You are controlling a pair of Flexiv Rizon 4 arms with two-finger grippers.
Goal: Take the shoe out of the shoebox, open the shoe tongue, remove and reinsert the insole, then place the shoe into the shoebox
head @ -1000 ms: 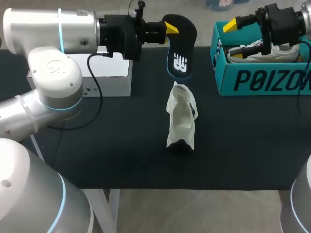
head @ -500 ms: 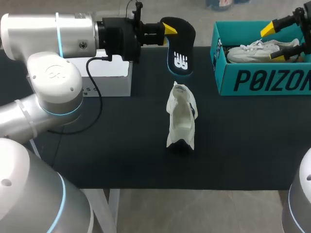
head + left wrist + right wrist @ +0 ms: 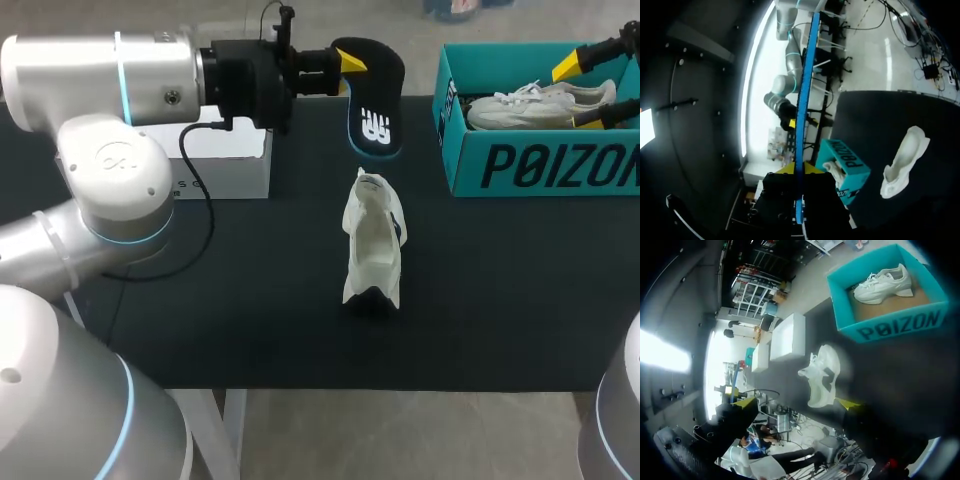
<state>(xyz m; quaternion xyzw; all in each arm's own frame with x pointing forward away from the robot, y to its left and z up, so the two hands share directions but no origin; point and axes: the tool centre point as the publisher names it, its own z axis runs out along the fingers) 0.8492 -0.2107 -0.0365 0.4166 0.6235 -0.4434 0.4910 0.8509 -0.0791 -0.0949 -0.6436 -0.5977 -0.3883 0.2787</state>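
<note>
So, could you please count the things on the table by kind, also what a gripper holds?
Boxes: 2, teal box and white box
Shoes: 2, table shoe and boxed shoe
Insoles: 1, insole in left gripper
Total: 5

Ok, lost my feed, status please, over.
Left gripper shut on insole. Right gripper open over shoebox. Shoe on table, nothing blocking it.

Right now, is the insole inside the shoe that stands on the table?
No, the left claw holds the black insole, clearly apart from the white shoe on the table.
</note>
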